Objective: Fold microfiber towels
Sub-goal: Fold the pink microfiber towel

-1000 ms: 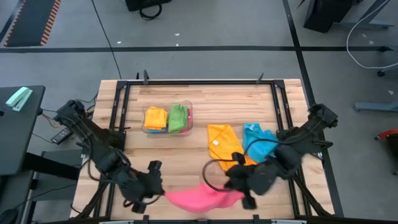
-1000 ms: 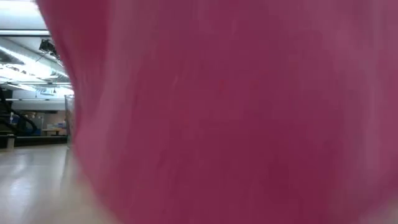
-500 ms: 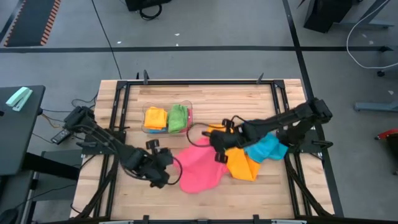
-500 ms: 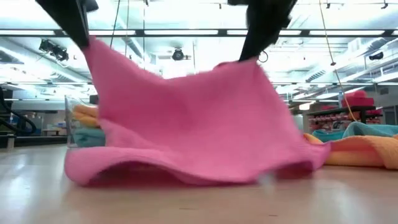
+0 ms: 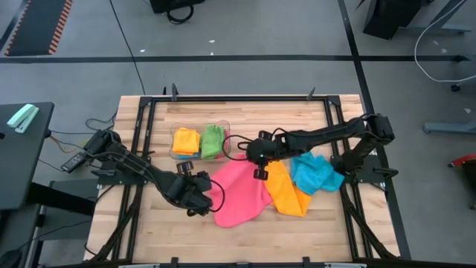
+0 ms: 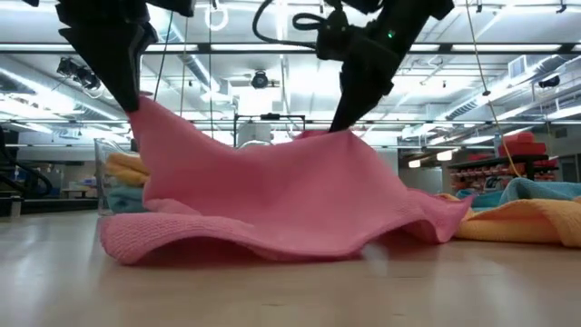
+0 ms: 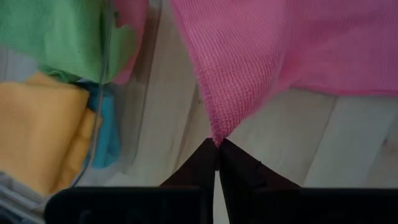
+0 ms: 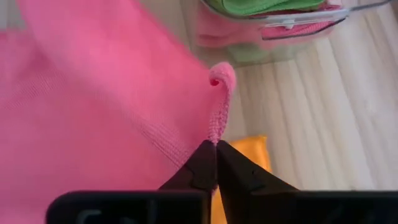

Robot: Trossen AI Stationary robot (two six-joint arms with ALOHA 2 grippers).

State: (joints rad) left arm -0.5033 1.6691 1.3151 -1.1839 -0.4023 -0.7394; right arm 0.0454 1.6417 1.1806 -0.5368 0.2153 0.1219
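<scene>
the pink microfiber towel (image 5: 239,195) now drapes lower than half a second ago, its near edge spread on the bench (image 5: 320,223) just in front of the clear plastic bin (image 5: 199,142). two corners are lifted: the left tool (image 5: 204,198) is clamped on one corner at the towel's left side, and the right tool (image 5: 256,165) has moved closer to the bin, pinched on the corner nearest it. beside the pink towel, away from the bin, lie an orange towel (image 5: 285,190) and a blue towel (image 5: 316,176). folded orange and green towels fill the bin.
</scene>
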